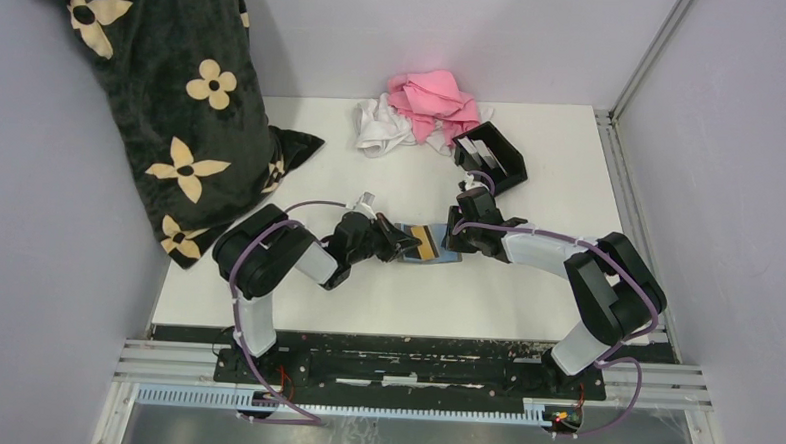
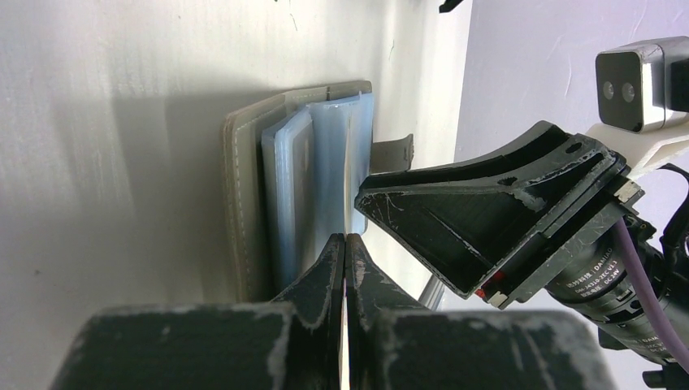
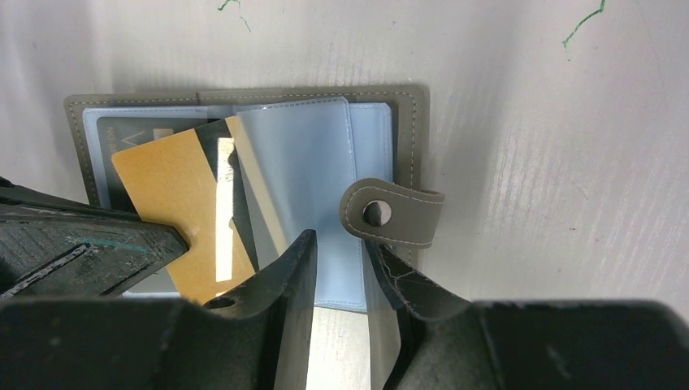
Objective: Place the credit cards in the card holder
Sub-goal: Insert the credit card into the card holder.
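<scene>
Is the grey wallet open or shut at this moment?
Open. The wallet lies spread flat, clear sleeves and an orange card showing, snap strap undone.

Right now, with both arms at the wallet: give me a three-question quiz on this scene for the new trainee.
1. True or false: the left gripper is shut on the orange card.
2. Pick one. The grey wallet is: A) snapped closed, B) lying open on the table with the right gripper over its clear sleeves, C) inside the card holder.
3. Fill in: seen from above, the black card holder stands on the robot's ___ side of the table, beyond the grippers.

Key: 1 true. 2 B. 3 right.
</scene>
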